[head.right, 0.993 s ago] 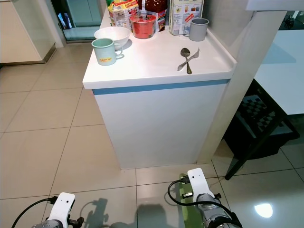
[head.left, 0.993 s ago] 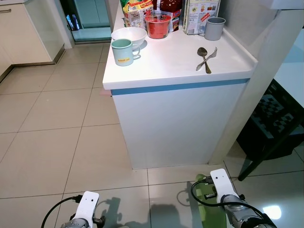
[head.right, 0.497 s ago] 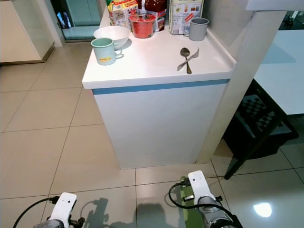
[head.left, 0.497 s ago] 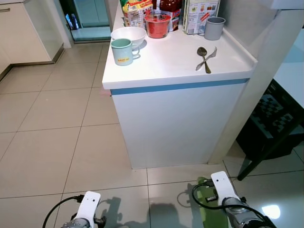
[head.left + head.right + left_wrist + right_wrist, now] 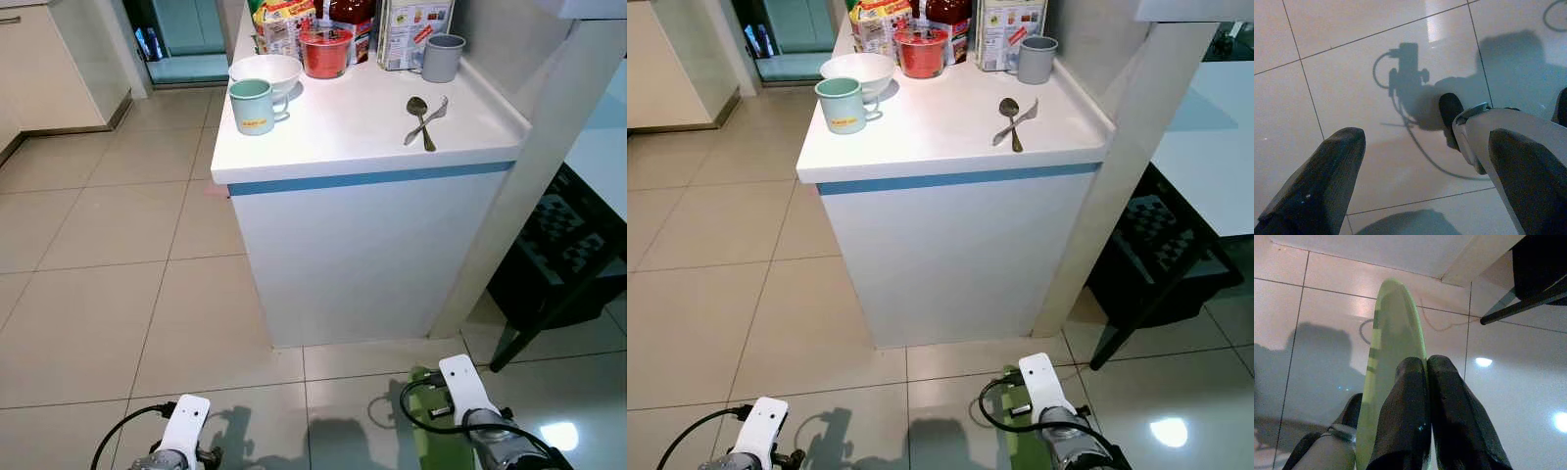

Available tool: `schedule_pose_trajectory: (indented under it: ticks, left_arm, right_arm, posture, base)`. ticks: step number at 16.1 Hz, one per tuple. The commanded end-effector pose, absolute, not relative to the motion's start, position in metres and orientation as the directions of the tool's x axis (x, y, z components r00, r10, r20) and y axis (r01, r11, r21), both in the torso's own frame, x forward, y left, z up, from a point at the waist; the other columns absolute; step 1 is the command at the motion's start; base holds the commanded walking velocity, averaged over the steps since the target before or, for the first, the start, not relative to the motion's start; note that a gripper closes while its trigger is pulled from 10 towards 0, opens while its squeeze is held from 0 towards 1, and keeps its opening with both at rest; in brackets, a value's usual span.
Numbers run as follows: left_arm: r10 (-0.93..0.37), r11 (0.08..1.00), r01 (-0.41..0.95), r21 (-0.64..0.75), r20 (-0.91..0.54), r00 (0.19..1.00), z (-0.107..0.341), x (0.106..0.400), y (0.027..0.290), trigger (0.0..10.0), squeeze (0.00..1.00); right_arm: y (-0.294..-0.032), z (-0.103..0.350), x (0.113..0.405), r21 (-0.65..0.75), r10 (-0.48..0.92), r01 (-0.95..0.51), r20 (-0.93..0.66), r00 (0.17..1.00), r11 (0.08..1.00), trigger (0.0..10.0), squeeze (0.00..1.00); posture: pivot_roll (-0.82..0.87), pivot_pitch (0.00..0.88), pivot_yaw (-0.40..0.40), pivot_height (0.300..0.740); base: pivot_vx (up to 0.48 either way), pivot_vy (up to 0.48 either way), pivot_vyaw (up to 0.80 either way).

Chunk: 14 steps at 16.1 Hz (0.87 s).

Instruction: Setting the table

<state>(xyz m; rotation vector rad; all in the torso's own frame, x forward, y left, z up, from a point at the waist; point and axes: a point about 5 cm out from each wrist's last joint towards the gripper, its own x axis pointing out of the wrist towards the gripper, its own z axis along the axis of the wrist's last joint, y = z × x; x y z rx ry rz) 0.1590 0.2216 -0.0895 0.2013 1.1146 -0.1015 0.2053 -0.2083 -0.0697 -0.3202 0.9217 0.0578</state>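
My right gripper [image 5: 1426, 363] hangs low over the tiled floor, shut on the rim of a light green plate [image 5: 1396, 342] held edge-on; the plate [image 5: 423, 446] also shows beside my right wrist. Close by, my left gripper [image 5: 1425, 139] hangs open over the floor with nothing between its fingers. Ahead stands a white counter [image 5: 343, 132] with a blue stripe. On it are a pale green mug [image 5: 253, 106], a white bowl [image 5: 266, 70], a red tub [image 5: 325, 51], a grey cup [image 5: 442, 57] and a crossed spoon and fork [image 5: 423, 120].
Food packets and a box [image 5: 411, 29] line the back of the counter. A dark chair [image 5: 558, 255] and the edge of a white table [image 5: 602, 147] are at the right, past a white pillar. Open tiled floor lies to the left, with a doorway beyond.
Both wrists have barely moved in the eye views. The plate stays in my right gripper and the counter items have not moved.
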Motion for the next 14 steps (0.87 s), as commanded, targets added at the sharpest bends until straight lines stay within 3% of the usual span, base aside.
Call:
schedule_pose_trajectory:
  ticks: [1,14]
  left_arm:
    - [0.02,0.972,0.202,0.122,-0.895,0.445,-0.087,0.161,0.226,10.0,0.0]
    - [0.013,0.958,0.248,0.143,-0.888,0.459,-0.083,0.165,0.237,10.0,0.0]
  right_arm:
    - [-0.21,-0.07,0.204,-0.242,-0.086,-0.18,-0.789,0.609,0.953,10.0,0.0]
    - [-0.211,-0.071,0.202,-0.225,-0.105,-0.123,-0.785,0.61,0.967,10.0,0.0]
  posture:
    - [0.01,0.0,0.059,0.74]
    - [-0.02,0.0,0.07,0.74]
  base:
    - [0.0,0.0,0.0]
    - [0.0,0.0,0.0]
